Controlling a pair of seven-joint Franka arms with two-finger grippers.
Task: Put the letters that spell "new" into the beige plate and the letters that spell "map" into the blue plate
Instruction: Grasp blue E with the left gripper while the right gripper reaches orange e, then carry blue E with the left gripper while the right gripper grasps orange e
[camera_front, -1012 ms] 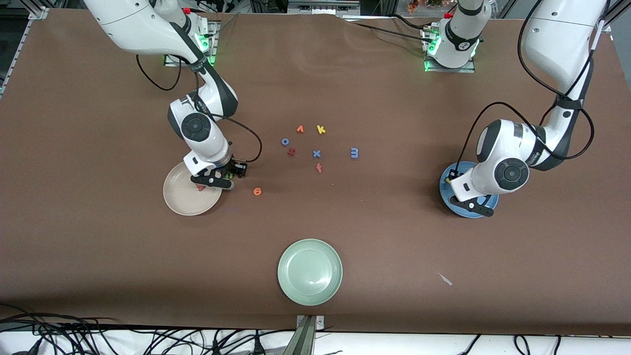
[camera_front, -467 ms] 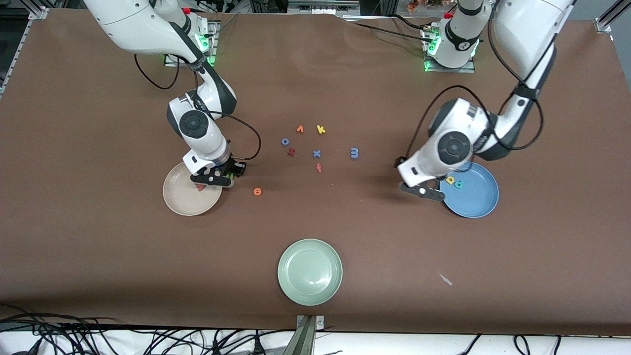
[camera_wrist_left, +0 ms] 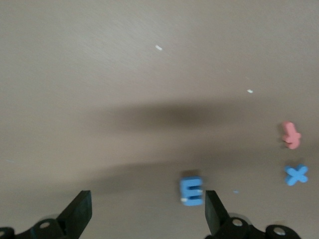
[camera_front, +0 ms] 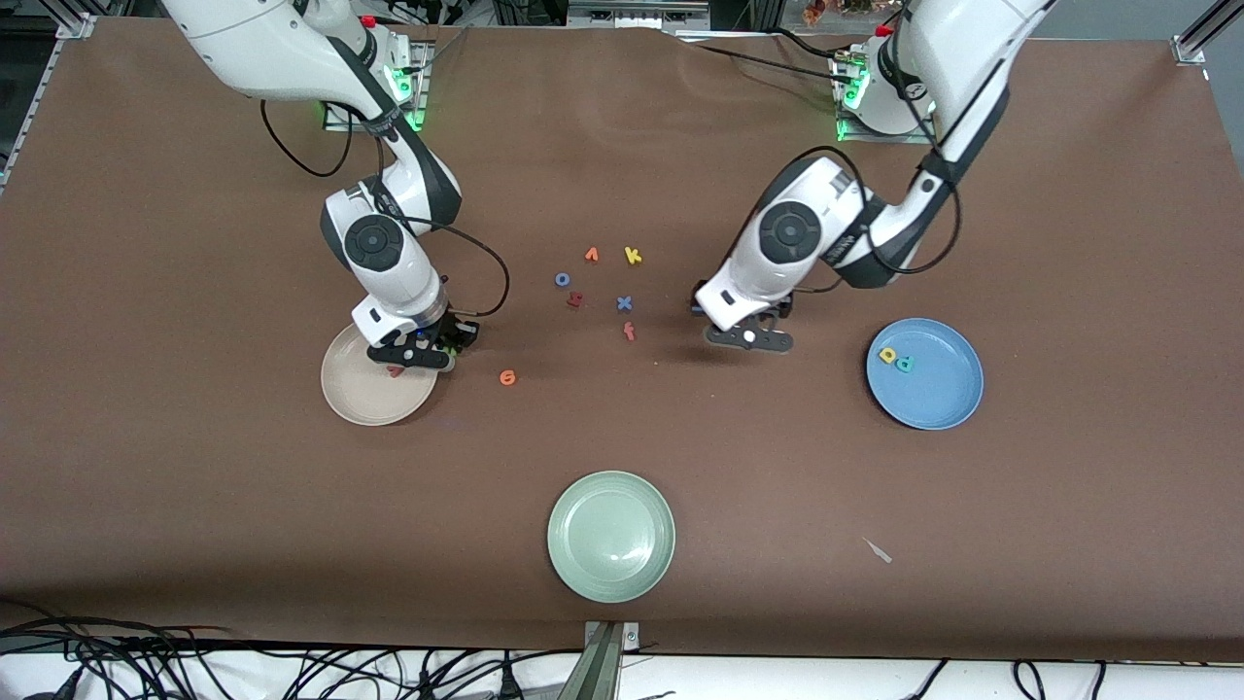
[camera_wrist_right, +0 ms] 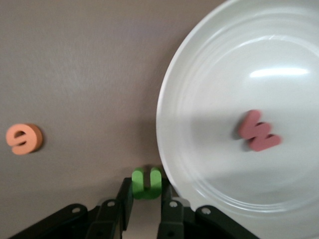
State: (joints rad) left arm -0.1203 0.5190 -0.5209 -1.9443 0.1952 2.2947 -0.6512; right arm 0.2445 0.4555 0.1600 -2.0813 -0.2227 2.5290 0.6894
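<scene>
Two claws at work over scattered foam letters on the brown worktop.

The left claw (camera_wrist_left: 144,219), fingers spread wide and empty, hangs over the periwinkle m (camera_wrist_left: 191,191), which its arm hides from the front camera. The right claw (camera_wrist_right: 145,206) is clamped on the green n (camera_wrist_right: 146,182) at the beige plate's (camera_front: 362,408) rim; the red-pink w (camera_wrist_right: 258,131) lies inside, the orange e (camera_front: 507,377) nearby. Yellow a (camera_front: 887,356) and teal p (camera_front: 905,365) sit in the blue plate (camera_front: 943,389).

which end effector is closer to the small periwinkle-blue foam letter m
Left. The left end effector hangs open just over the small periwinkle-blue foam letter m; the right end effector is at the beige plate, shut on the green foam n.
</scene>
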